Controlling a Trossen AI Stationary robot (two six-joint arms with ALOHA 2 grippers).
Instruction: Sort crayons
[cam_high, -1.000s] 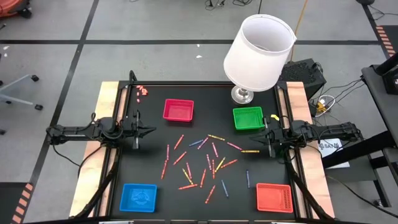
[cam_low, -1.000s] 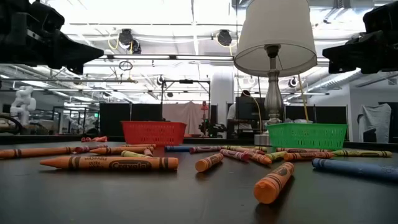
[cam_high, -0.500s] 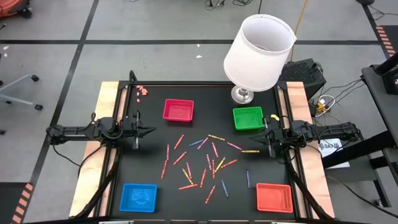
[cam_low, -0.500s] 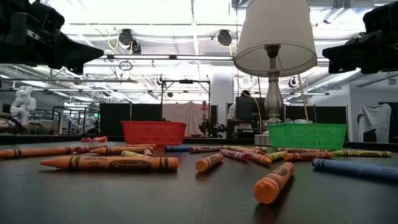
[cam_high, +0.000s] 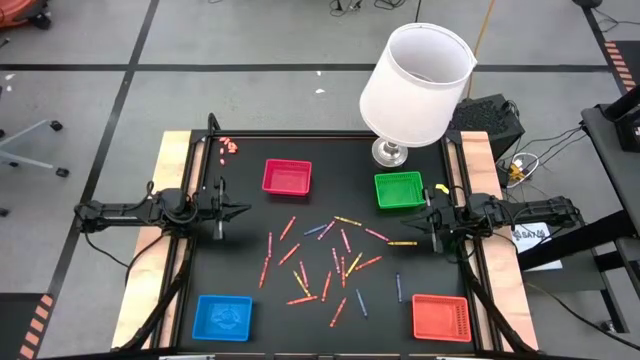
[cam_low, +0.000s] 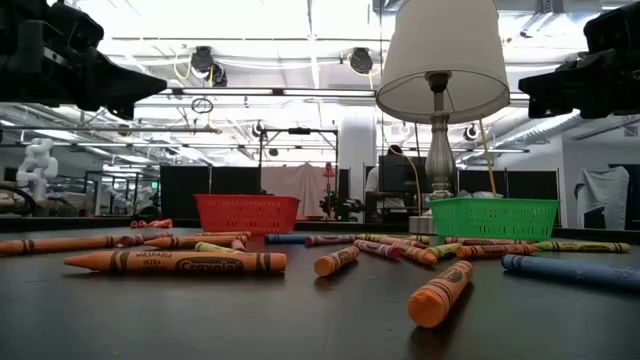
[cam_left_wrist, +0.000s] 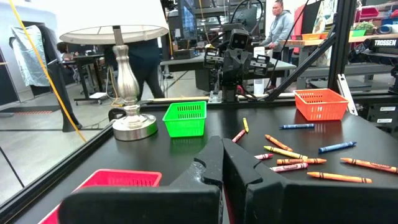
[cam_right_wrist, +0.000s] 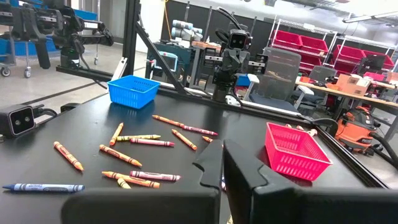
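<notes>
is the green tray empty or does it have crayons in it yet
Empty. From above, the green tray shows only its bare mesh floor; the crayons all lie scattered on the black table between the trays.

Def a robotics lab / workshop w/ open floor. Other robot arms (cam_right_wrist: 233, 46) sit on benches in the bg, red parts bins (cam_right_wrist: 348, 53) on shelving, a person (cam_left_wrist: 278, 25) standing at a workbench, ceiling ducts + strip lights (cam_low: 250, 45), taped concrete floor (cam_high: 250, 70).
</notes>
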